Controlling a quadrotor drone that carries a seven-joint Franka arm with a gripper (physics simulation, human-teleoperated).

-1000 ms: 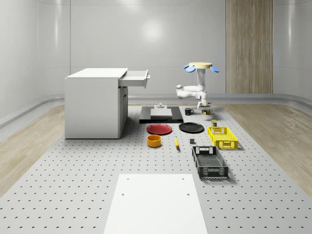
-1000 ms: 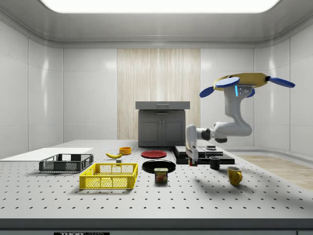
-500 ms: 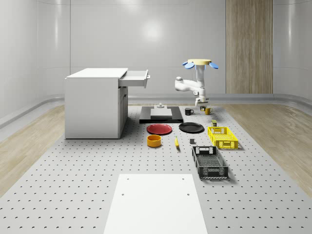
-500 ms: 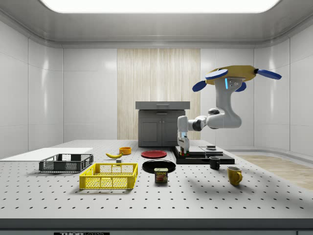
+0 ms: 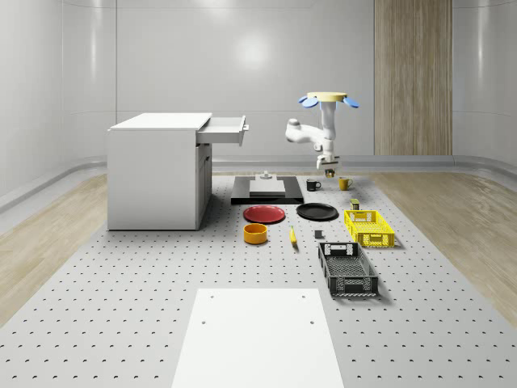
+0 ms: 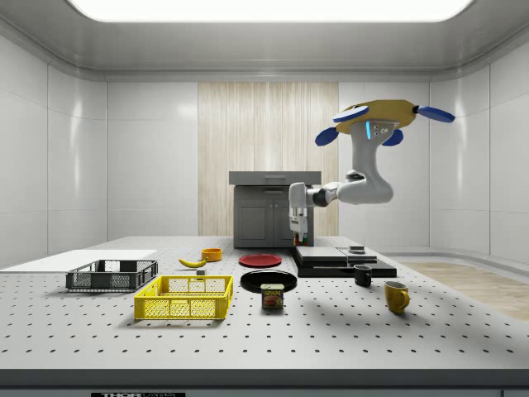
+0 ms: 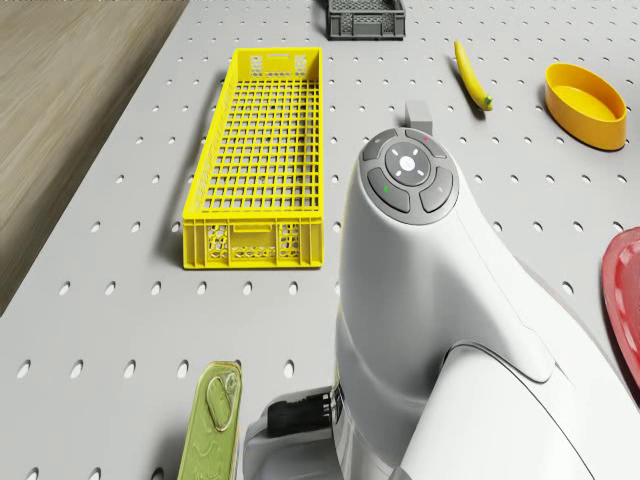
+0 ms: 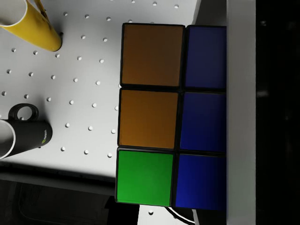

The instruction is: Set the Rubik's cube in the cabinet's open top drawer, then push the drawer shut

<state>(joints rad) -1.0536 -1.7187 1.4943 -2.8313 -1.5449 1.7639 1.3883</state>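
The Rubik's cube (image 8: 150, 115) shows orange, green and blue tiles in the wrist view, with one finger (image 8: 241, 112) pressed against its blue side. My gripper (image 6: 300, 237) is shut on it and holds it in the air, well above the table. The drone (image 5: 327, 99) hovers over the far right part of the table, near the mugs, with the arm hanging down from it. The white cabinet (image 5: 157, 170) stands at the whole-scene view's left. Its top drawer (image 5: 227, 129) is pulled out toward the drone.
Below the gripper stand a black mug (image 5: 313, 185) and a yellow mug (image 5: 344, 183). A black platform (image 5: 266, 191) lies between drone and cabinet. Nearer the front are a red plate (image 5: 265, 214), black plate (image 5: 317, 212), orange bowl (image 5: 255, 234), yellow crate (image 7: 262, 160) and black crate (image 5: 347, 269).
The drone has climbed and shifted toward the cabinet. The arm has folded up and the gripper has carried the cube from table height up into the air.
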